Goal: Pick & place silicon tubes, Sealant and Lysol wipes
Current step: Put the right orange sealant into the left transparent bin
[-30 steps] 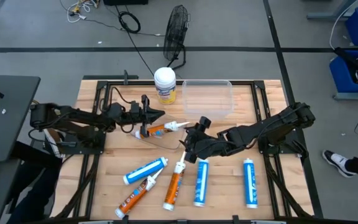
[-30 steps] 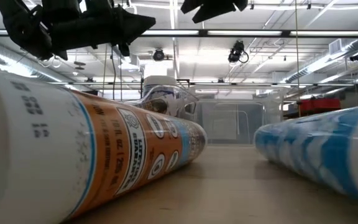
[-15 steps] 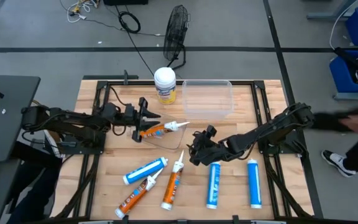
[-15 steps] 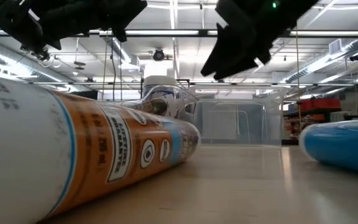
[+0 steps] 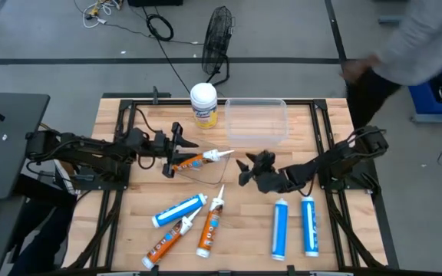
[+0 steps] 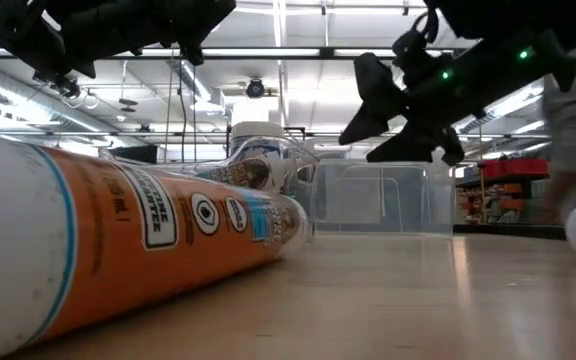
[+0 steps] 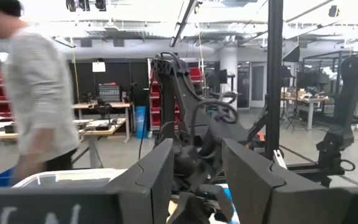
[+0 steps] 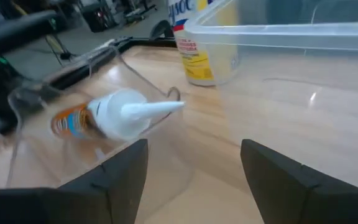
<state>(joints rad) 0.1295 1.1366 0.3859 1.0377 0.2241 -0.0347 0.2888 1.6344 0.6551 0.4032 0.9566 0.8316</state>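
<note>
Lysol wipes (image 5: 203, 104) stand upright near the tabletop's (image 5: 336, 253) far edge, left of middle, just beside the clear bin (image 5: 256, 121); in the right wrist view the canister shows only in part, its lid cut off. In the low view it is half hidden behind an orange cartridge lying on its side.

Nearer the middle, an orange cartridge (image 5: 194, 160) lies with its white nozzle toward the right arm, inside a clear, hard-to-read container (image 5: 204, 170) whose outline barely shows. The left hand (image 5: 176, 147) hovers right at that cartridge's butt end, fingers apart; its wrist view shows the two dark fingers with a gap.

The right hand (image 5: 253, 165) sits mid-tabletop, fingers spread, holding nothing.

Along the near edge: a blue cartridge (image 5: 179, 210), two orange cartridges (image 5: 208, 228), and two blue cartridges (image 5: 294, 227) toward the right.

A blurred person (image 5: 413, 38) passes beyond the far right corner.
</note>
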